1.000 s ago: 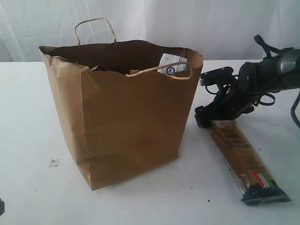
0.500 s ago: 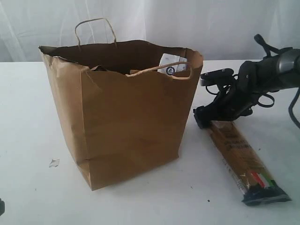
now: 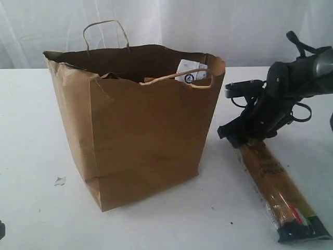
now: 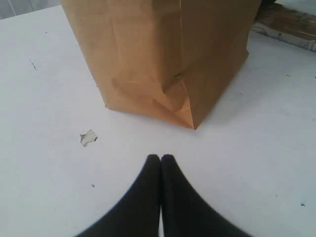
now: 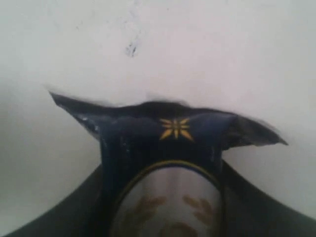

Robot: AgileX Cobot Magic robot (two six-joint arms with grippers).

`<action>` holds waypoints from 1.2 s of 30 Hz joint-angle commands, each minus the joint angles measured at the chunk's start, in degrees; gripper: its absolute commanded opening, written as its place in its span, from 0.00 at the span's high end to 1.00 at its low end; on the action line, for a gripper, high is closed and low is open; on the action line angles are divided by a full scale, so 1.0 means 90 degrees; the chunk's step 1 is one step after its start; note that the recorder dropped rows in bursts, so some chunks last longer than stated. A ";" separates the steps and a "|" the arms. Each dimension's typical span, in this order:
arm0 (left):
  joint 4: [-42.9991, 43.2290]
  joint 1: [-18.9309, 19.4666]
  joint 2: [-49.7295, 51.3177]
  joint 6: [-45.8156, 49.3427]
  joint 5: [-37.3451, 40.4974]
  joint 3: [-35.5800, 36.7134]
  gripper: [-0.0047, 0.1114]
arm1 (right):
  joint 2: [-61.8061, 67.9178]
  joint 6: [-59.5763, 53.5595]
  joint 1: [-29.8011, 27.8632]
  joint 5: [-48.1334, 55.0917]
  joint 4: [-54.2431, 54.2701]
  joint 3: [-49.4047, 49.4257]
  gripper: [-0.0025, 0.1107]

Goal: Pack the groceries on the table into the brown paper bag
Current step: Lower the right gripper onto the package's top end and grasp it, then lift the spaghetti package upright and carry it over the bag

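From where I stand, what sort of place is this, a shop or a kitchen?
Most likely a robot test lab, not a shop: a plain white table, a white curtain behind it, and a black robot arm working on a spaghetti pack beside a brown paper bag.

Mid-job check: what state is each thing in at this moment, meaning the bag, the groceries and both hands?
Upright kraft-brown paper bag: standing, top open, items inside.
Small white-blue carton: in the bag, top showing at the rim.
Long spaghetti pack with dark ends: near end on the white tabletop, far end being gripped.
Right hand: closing on the pack's end.
Left hand: shut, empty.
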 commanded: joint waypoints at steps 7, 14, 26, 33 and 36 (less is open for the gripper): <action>-0.0036 -0.0019 -0.0052 -0.0031 -0.0002 0.0024 0.96 | -0.1566 0.0033 0.0000 0.0540 -0.0073 0.0020 0.98; -0.0036 -0.0019 -0.0052 -0.0031 -0.0002 0.0024 0.96 | -0.2467 0.0185 0.0067 0.0869 -0.0079 0.0033 0.98; -0.0036 -0.0019 -0.0052 -0.0031 -0.0002 0.0024 0.96 | -0.3654 0.0210 0.0107 0.1617 -0.0168 0.0033 0.98; -0.0036 -0.0019 -0.0052 -0.0031 -0.0002 0.0024 0.96 | -0.4413 0.0356 0.0107 0.1724 -0.0259 0.0033 0.98; -0.0036 -0.0019 -0.0052 -0.0031 -0.0002 0.0024 0.96 | -0.4763 0.0356 0.0107 0.1727 -0.0259 0.0033 0.98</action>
